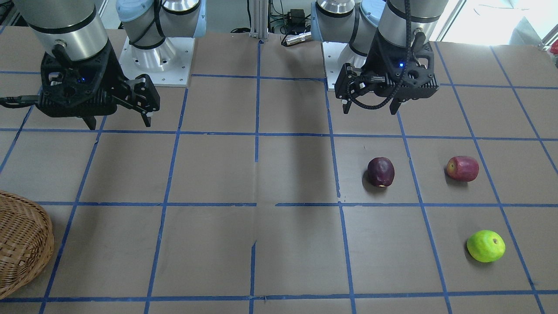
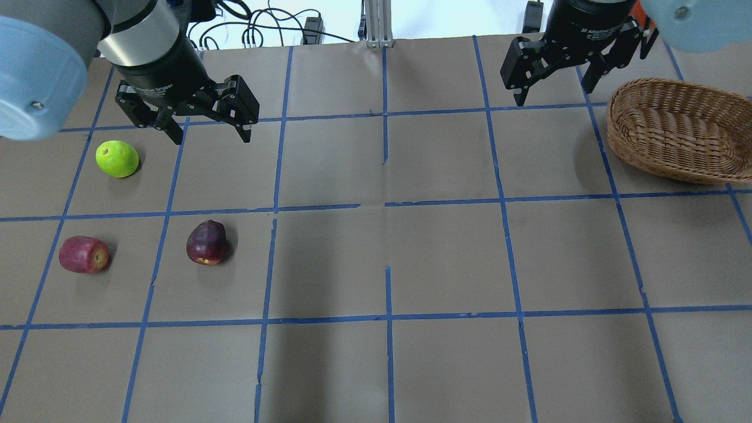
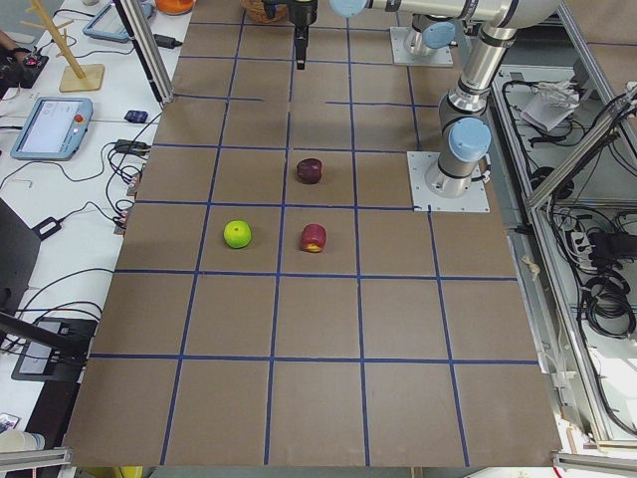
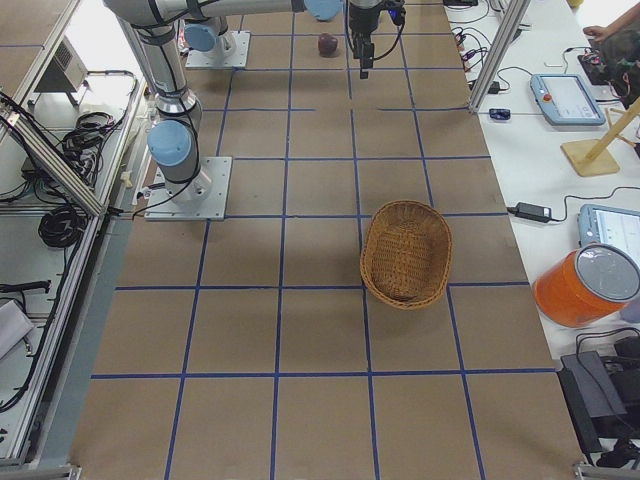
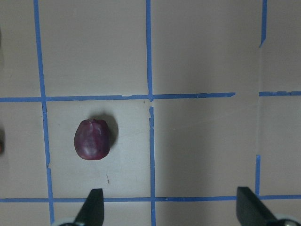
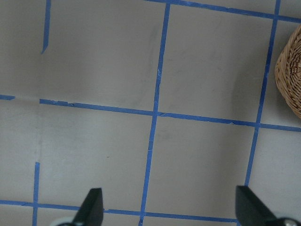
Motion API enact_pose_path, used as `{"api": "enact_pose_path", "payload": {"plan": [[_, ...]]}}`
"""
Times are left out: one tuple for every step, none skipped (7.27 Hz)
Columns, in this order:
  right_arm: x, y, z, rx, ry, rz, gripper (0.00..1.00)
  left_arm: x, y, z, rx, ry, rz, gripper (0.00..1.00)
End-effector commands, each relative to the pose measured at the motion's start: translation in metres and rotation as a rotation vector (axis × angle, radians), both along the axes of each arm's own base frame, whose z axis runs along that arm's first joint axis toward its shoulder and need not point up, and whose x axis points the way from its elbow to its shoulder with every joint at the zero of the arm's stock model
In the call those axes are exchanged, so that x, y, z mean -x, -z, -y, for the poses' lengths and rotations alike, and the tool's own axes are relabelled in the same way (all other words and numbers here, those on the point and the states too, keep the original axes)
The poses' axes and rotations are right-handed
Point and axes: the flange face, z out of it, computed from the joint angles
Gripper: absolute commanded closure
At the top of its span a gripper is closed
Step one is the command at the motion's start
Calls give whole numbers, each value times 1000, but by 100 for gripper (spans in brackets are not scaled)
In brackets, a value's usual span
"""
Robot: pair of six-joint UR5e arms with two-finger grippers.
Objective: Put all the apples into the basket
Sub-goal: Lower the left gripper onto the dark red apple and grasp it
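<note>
Three apples lie on the table on my left side: a dark purple-red one [image 2: 207, 242] [image 1: 380, 172], a brighter red one with a yellowish patch [image 2: 84, 254] [image 1: 462, 168], and a lime green one [image 2: 117, 158] [image 1: 485, 246]. My left gripper [image 2: 210, 134] [image 1: 372, 109] is open and empty, raised above the table near the dark apple. The dark apple also shows in the left wrist view [image 5: 92, 139], ahead of the open fingers. The brown wicker basket [image 2: 658, 155] [image 1: 26, 244] [image 4: 405, 252] stands empty at the far right. My right gripper [image 2: 552, 91] [image 1: 120, 124] is open and empty, beside the basket.
Blue tape lines divide the brown table into squares. The arms' base plates [image 1: 157, 56] are bolted at my edge of the table. An orange container [image 4: 585, 285], tablets and cables lie on a side bench beyond the far edge.
</note>
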Motion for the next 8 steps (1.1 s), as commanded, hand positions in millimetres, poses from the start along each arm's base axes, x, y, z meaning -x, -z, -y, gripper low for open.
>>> {"api": "enact_pose_path", "payload": {"plan": [[0,4,3,-5,-1,1,0,0,1,1,-1,-1,0,0],[0,4,3,-7,-1,1,0,0,1,1,-1,-1,0,0],[0,4,3,-5,-1,1,0,0,2,1,-4,-1,0,0],[0,3,2,-4,-1,1,0,-1,7,-1,-15,-1,1,0],[-1,2,2,-2,-1,4,0,-12,13,3,-21,-16,7,0],[-1,0,1,2,-1,4,0,-44,24,7,-54,23,12,0],[-2,0,2,2,-1,15,0,-80,52,6,-111,27,4,0],[-2,0,2,2,-2,17,0,-119,102,10,-153,-42,-13,0]]}}
